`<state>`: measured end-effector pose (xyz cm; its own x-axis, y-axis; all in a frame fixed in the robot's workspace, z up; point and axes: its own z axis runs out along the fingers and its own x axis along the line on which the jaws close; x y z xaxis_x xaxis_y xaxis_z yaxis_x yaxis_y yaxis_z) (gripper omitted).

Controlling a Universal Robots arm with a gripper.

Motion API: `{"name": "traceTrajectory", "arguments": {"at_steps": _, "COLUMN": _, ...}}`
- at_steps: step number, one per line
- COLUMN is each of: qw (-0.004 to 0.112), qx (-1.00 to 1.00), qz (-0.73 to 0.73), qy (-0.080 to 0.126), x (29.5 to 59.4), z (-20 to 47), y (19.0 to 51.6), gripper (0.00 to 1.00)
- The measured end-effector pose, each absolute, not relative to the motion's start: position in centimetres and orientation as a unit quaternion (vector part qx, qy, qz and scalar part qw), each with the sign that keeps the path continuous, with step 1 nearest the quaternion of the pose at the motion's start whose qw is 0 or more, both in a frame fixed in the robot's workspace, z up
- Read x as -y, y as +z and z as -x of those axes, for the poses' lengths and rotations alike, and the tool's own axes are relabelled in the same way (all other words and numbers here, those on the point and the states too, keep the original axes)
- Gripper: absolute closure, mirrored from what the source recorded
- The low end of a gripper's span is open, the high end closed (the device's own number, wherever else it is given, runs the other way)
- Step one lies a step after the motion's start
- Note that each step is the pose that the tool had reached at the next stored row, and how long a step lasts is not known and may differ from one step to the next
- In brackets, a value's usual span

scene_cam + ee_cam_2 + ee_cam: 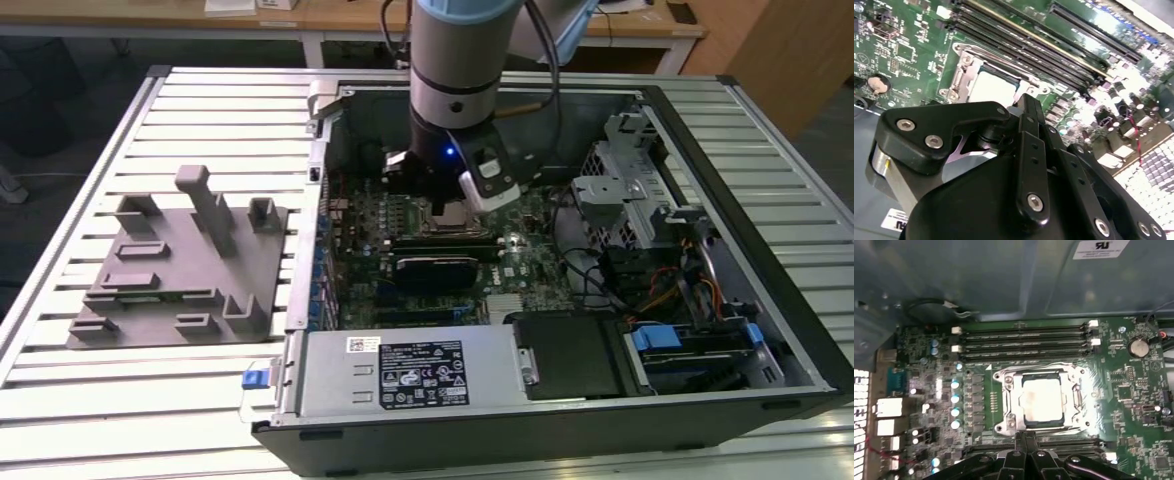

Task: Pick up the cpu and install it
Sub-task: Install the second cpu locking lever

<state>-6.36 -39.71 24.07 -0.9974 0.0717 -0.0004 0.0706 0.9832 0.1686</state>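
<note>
Slatted metal tabletop [80, 190] is seen in the exterior view, carrying an open computer case [747, 240] and a grey fixture [174, 265]; the gripper [447, 215] is lowered over the motherboard [534, 265]. In both wrist views the cpu [1042, 399] [991, 86] is seated in its socket frame [1004, 402], just beyond the closed, empty fingertips [1025, 437], with the memory slots [1024, 342] farther off.

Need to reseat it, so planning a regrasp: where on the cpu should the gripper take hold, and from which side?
Judging by its pose, from straight above: the cpu lies flat in the socket frame, whose metal rim surrounds it. Grip two opposite edges, though little edge shows above the frame.
</note>
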Motion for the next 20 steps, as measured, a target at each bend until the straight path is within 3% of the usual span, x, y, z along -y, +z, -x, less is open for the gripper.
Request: {"name": "traceTrajectory", "arguments": {"at_steps": 20, "qw": 0.004, "qx": -0.998, "qz": -0.036, "qy": 0.056, "x": 37.0, "z": 3.7, "y": 23.9, "gripper": 0.89}}
